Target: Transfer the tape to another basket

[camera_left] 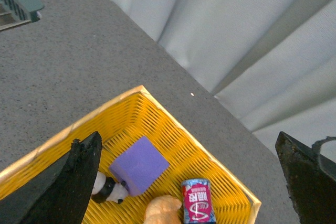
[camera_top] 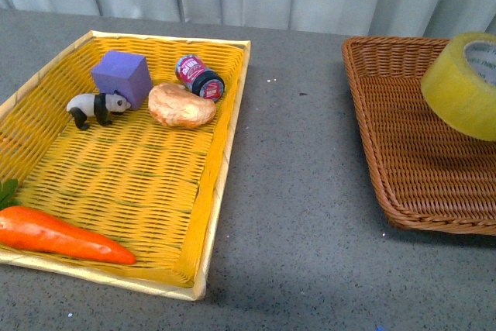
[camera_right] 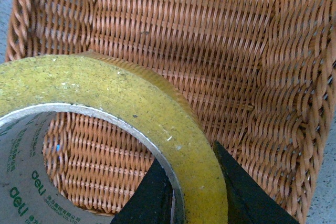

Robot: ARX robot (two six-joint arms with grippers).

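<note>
The yellowish tape [camera_top: 463,85] hangs in the air over the dark-brown wicker basket [camera_top: 403,153] at the right. In the right wrist view the tape [camera_right: 131,103] fills the near field, its white core printed with green letters. My right gripper [camera_right: 195,182] is shut on the tape's wall, one black finger inside the core and one outside, above the basket's woven floor [camera_right: 210,51]. In the front view the right gripper itself is out of frame. My left gripper [camera_left: 194,182] stands open high over the far corner of the yellow tray basket [camera_left: 157,119], holding nothing.
The yellow tray basket [camera_top: 46,114] at the left holds a purple block [camera_top: 122,75], a toy panda [camera_top: 94,107], a bread roll [camera_top: 181,105], a red can [camera_top: 199,76] and a carrot [camera_top: 58,236]. Grey tabletop [camera_top: 294,176] lies between the baskets; a curtain hangs behind.
</note>
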